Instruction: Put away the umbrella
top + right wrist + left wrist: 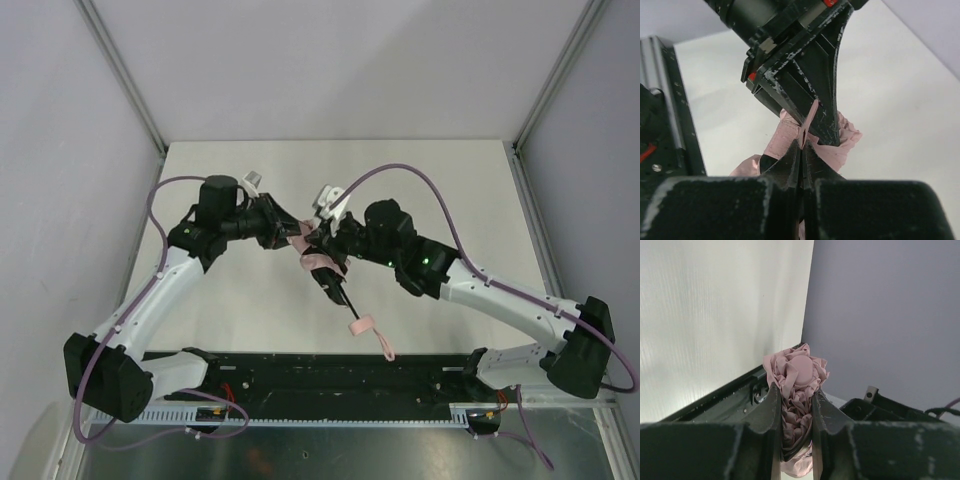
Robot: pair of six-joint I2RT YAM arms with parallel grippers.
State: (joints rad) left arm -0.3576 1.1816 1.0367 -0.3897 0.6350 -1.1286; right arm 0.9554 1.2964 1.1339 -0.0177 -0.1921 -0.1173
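The pale pink umbrella [322,263] is folded into a bundle and held above the table between my two arms. Its thin dark shaft [335,291] slants toward the near edge and ends in the small pink handle [358,326] with its loop strap [385,346]. My left gripper [293,236] is shut on the bunched fabric; in the left wrist view the umbrella [799,369] bulges out between the closed fingers of that gripper [795,394]. My right gripper [318,247] is shut on a thin pink closure tab [807,125] of the umbrella [842,145], its tip [803,145] right against the left gripper's finger [815,85].
The white table [420,190] is bounded by grey walls and aluminium frame posts [120,70] at the back corners. A black base rail [330,380] runs along the near edge under the arms. Purple cables loop over both arms.
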